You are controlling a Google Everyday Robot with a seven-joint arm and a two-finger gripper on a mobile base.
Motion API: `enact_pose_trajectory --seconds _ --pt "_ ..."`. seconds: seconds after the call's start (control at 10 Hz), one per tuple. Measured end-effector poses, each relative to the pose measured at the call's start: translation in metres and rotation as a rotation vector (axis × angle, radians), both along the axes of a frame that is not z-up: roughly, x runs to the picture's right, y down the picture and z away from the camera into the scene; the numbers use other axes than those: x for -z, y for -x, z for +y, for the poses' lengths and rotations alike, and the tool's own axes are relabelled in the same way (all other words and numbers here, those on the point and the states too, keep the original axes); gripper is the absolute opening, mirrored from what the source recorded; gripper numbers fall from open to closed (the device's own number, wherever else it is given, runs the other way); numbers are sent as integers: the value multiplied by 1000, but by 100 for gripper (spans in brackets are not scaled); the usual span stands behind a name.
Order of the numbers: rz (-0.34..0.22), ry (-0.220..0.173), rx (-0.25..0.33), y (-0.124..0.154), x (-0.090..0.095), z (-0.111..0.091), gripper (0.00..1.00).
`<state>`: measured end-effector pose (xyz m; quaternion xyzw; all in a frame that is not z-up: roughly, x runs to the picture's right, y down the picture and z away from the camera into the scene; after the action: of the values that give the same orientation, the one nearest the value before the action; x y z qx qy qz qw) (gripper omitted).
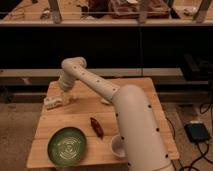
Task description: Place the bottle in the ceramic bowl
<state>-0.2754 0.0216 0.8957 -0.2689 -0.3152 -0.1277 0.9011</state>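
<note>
Camera view: gripper (64, 95) low over the table (75, 119), just beside the bottle (54, 102), its state indiscernible; ceramic bowl (67, 145) well apart.

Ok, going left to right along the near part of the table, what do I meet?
ceramic bowl → dark reddish item → white cup. The gripper is further back, at the table's left, by the bottle.

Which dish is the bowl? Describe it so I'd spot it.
On the wooden table, look at the near left corner, in front of the robot's hand, which is low over the table's far left. The ceramic bowl is the wide green dish with a pale swirl, far larger than the white cup to its right.
</note>
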Motion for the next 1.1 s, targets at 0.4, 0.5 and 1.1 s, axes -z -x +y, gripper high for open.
enact_pose_trajectory --seconds 0.4,0.5,1.1 --pt "23 16 -8 8 -17 7 80" --pt "28 24 -6 10 -20 9 80" --pt "55 61 8 11 -39 23 80"
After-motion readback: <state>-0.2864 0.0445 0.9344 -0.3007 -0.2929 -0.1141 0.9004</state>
